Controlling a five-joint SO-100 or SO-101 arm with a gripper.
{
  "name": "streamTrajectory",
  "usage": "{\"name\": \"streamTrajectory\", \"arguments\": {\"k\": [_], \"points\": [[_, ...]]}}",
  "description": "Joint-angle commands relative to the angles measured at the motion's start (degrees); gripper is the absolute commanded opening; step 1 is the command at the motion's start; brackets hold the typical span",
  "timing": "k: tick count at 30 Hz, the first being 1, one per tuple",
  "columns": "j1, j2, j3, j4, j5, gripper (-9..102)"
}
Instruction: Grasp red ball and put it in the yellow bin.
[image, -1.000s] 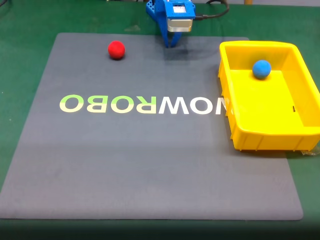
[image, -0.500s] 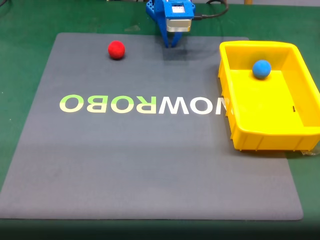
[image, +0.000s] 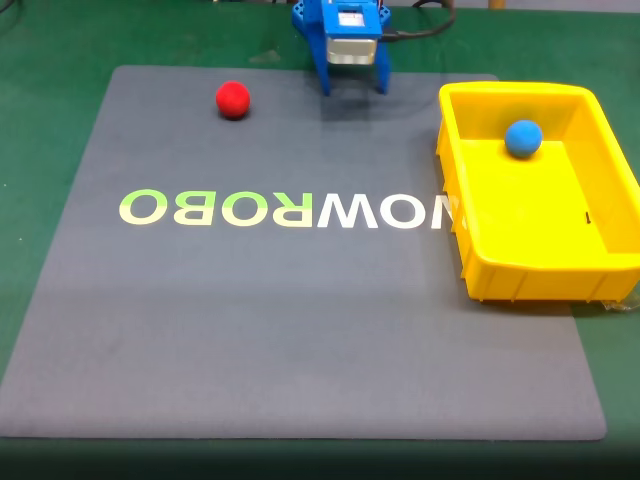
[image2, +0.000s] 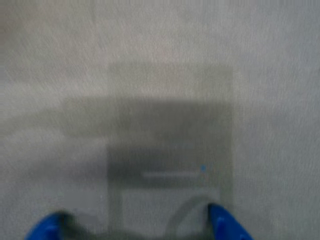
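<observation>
- A grey mat (image: 300, 330) covers most of a green table (image: 40, 120).
- Pale green-white mirrored lettering (image: 285, 208) runs across the mat's middle.
- A blue ball (image: 523, 137) lies to the right of the mat, towards its far corner.

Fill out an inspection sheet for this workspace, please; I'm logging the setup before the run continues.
Surface: grey mat with mirrored pale lettering, lying on a green tabletop.
Job's things: red ball on the mat near its far left corner, untouched; yellow bin at the mat's right edge in the fixed view.
Clutter: blue ball inside the bin.
Gripper: blue gripper at the mat's far edge, jaws spread, holding nothing; its fingertips show over bare mat in the wrist view.
Cables: black cable behind the arm.
Surroundings: a grey strip and a bit of something brown seen beyond the tabletop.
</observation>
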Motion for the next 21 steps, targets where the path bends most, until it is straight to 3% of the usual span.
{"name": "streamTrajectory", "arguments": {"k": [1,12,17,21], "points": [[1.1,0.7,-0.6,1.1,-1.3,38],[5.8,-4.1,-20.7,8.5,-2.9,37],[14.7,-11.8,-25.9,6.8,-7.9,37],[23.5,-14.6,-26.7,0.8,-11.9,38]]}}
